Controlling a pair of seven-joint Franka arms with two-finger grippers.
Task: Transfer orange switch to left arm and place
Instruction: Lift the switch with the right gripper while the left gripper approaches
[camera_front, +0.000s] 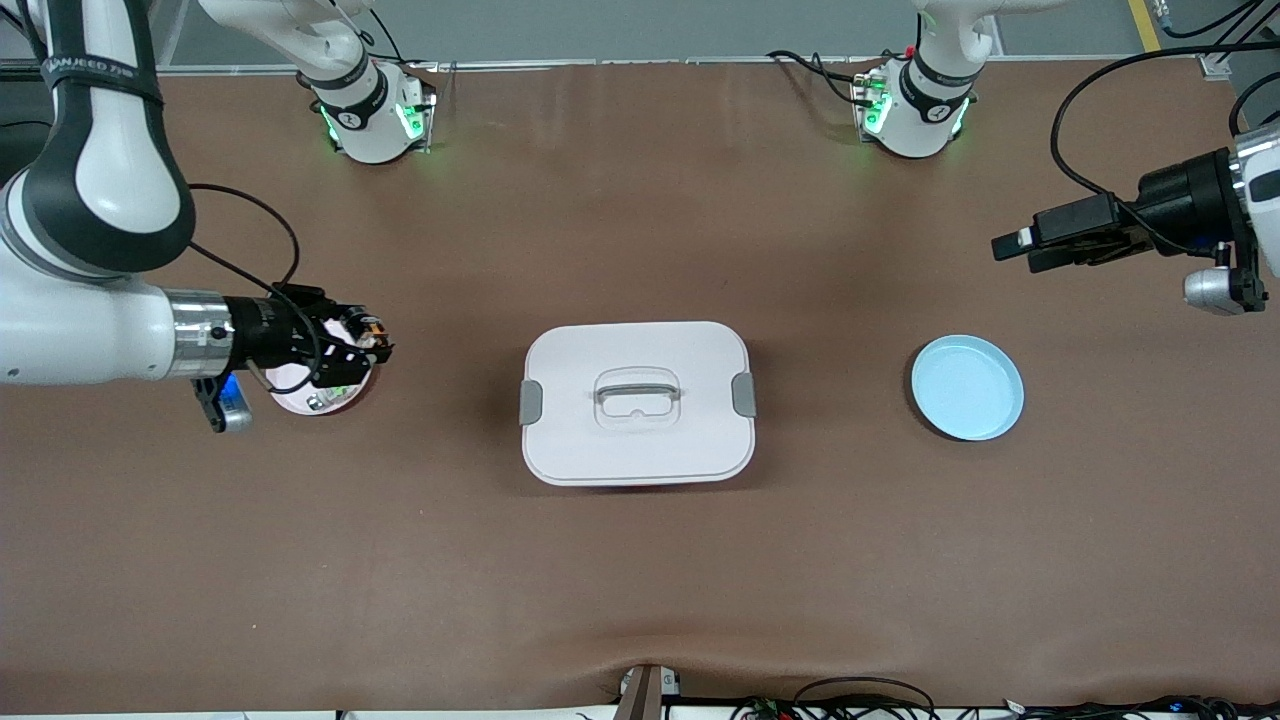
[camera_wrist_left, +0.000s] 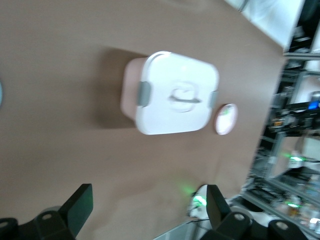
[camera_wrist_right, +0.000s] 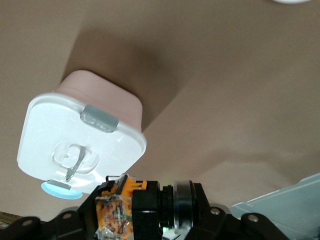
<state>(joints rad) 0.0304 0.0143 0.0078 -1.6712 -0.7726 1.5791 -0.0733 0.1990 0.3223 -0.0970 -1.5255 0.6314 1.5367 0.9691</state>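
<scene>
The nearest stretch of the brown table toward the front camera is bare mat, with a few cables cut off at its near edge. Farther in, three things sit in a row. The box stands mid-table, lid on, grey clips at both ends and a grey handle on top. Toward the left arm's end lies the blue plate, well apart from the box. Toward the right arm's end lies the pink plate, largely hidden under the right gripper, so only its nearer rim shows, along with something small on it that is hard to make out.

The right gripper hangs over the pink plate with its fingers closed on the orange switch (the right wrist view shows the orange and clear body pinched between the black pads, partly cut off by the frame edge). Open mat lies between it and the box.

The left gripper is up over the table at the left arm's end, above ground farther from the front camera than the blue plate; its fingers are spread wide, empty. The left arm is moving there.
</scene>
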